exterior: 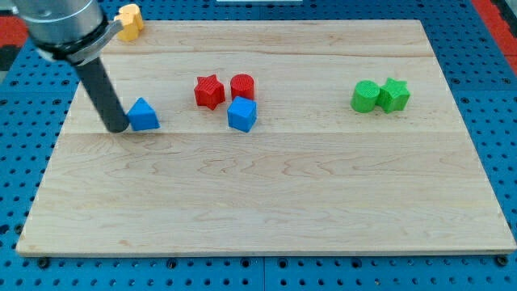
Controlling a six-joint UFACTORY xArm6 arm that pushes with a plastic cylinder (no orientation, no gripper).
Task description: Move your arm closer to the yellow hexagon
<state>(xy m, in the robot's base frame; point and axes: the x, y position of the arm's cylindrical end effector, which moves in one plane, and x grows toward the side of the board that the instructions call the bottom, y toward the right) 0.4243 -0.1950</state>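
My tip point(118, 128) sits on the left part of the wooden worktop point(266, 210), touching or just beside the left face of the blue triangular block point(144, 115). The yellow hexagon point(129, 21) lies at the far left corner of the worktop, partly overhanging its far edge, just right of the arm's grey body where that enters the view. So I judge the approach unfinished: the tip is on the correct side of the board but nearer to me than the target, with a clear strip of wood between them. What is left is a run straight away from me, towards the far edge, and nothing stands in that lane.

The end effector is a plain rod with nothing to open or close, and it holds nothing.

Mid-board, a red star point(209, 91), a red cylinder point(242, 86) and a blue cube point(241, 114) cluster together; two green blocks point(380, 95) touch at the right. I see no containers anywhere on the worktop.
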